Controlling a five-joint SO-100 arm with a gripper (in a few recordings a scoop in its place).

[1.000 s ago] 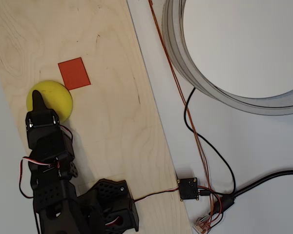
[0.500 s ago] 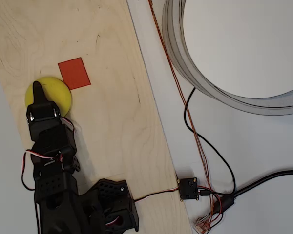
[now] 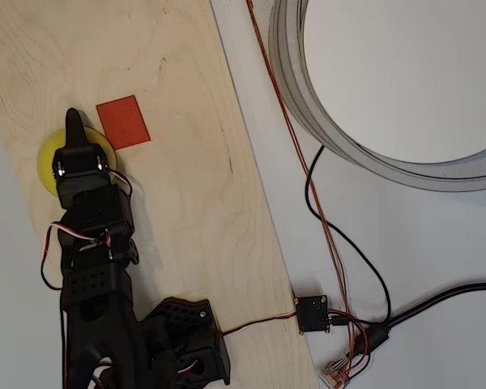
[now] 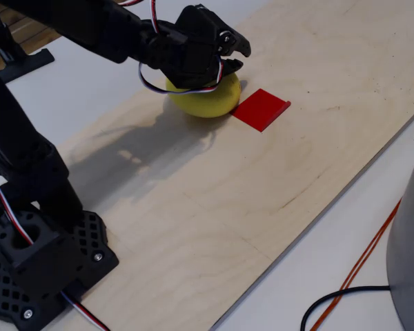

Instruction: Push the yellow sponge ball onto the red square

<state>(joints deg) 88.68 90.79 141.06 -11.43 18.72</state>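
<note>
**Inspector:** Ball (image 4: 205, 100) position: directly under the gripper (image 3: 75, 121), mostly hidden beneath it in the overhead view, on the wooden board (image 3: 186, 203). The square (image 3: 123, 122) lies just beyond the gripper tip and to its right in that view. In the fixed view the ball's edge appears to meet the square's near corner, though I cannot confirm actual contact.

**Clerk:** Gripper state?

**Inspector:** Fingers look drawn together into a single point, holding nothing. The gripper sits over the top of the ball and seems to press on it.

**Clerk:** Step in hand?

**Inspector:** The push itself, in my judgement. The ball is beside the square, not on it.

**Clerk:** Next move?

**Inspector:** A sideways nudge toward the square, applied from the ball's far flank. Pressing from above risks the foam squirting out the wrong way, so the tip should get behind it first.
</note>
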